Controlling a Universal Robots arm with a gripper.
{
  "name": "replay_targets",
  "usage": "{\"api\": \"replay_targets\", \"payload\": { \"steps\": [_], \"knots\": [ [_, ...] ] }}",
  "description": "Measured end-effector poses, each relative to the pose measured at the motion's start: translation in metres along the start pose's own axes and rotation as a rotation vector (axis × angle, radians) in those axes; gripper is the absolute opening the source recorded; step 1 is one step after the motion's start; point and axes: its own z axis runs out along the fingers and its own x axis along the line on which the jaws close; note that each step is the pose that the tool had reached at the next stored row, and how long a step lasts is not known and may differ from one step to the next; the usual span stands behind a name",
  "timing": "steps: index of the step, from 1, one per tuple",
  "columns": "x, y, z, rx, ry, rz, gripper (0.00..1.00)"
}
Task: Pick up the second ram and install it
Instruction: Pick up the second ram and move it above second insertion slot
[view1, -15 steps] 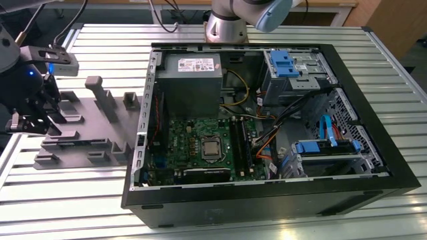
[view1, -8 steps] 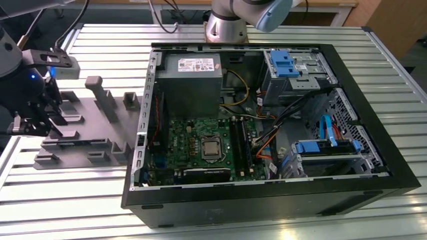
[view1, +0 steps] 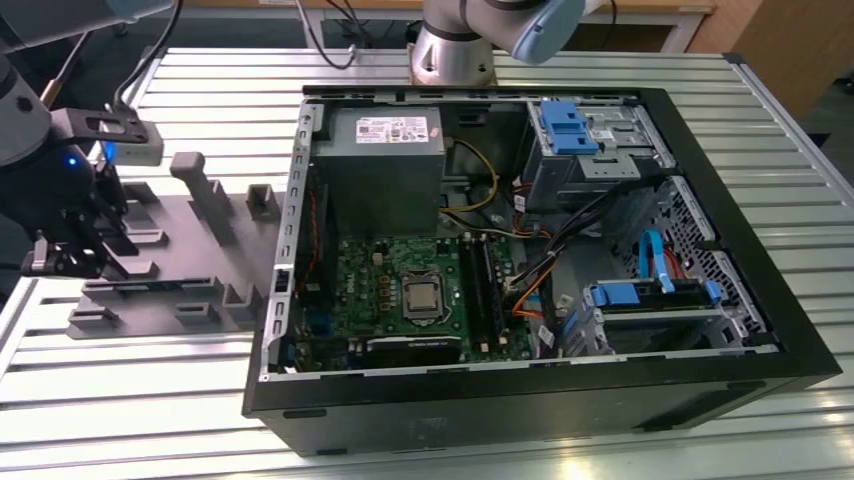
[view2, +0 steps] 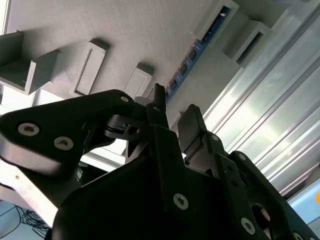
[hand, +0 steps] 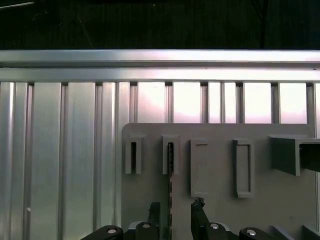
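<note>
Robotics lab or assembly workshop. Slotted aluminium bench (view1: 134, 400) carries an open desktop computer case (view1: 534, 400) with its motherboard (view1: 387, 280) exposed. Grey plastic fixture (view1: 187, 225) lies just beside the case. Robot arm base (view1: 451, 55) stands at the case's far side.

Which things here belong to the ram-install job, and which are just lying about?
Job in hand:
- second ram, standing on edge in the grey fixture
- gripper, open, one finger on each side of the ram
- motherboard inside the computer case

Just lying about:
- power supply
- blue drive brackets
- slatted table
</note>
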Motion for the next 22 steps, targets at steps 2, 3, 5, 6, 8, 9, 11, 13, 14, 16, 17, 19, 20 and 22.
{"api": "replay_targets", "payload": {
  "steps": [2,3,5,6,8,9,11,13,14,16,17,19,20,22],
  "knots": [
    [0.0,0.0,0.0014,0.0002,0.0,0.0,0.38],
    [0.0001,0.0,0.0015,-0.0001,0.0002,0.0,0.38],
    [0.0001,0.0,0.0016,-0.0002,0.0,0.0,0.38],
    [0.0,0.0,0.0018,0.0001,-0.0002,0.0,0.38],
    [0.0001,-0.0001,0.0029,0.0005,-0.0006,0.0,0.38],
    [0.0001,-0.0001,0.0035,0.0004,-0.0005,0.0,0.38],
    [0.0002,-0.0001,0.0053,0.0002,-0.0004,0.0,0.38],
    [0.0004,-0.0001,0.0072,0.0002,-0.0003,0.0,0.38],
    [0.0004,-0.0001,0.0082,0.0001,-0.0003,0.0,0.38],
    [0.0005,-0.0001,0.0103,0.0002,-0.0004,0.0,0.38],
    [0.0005,-0.0001,0.0112,0.0002,-0.0003,0.0,0.38],
    [0.0006,-0.0001,0.0132,0.0002,-0.0003,0.0,0.38],
    [0.0006,-0.0001,0.0141,0.0002,-0.0003,0.0,0.38],
    [0.0006,-0.0001,0.0161,0.0002,-0.0003,0.0,0.38]
  ]
}}
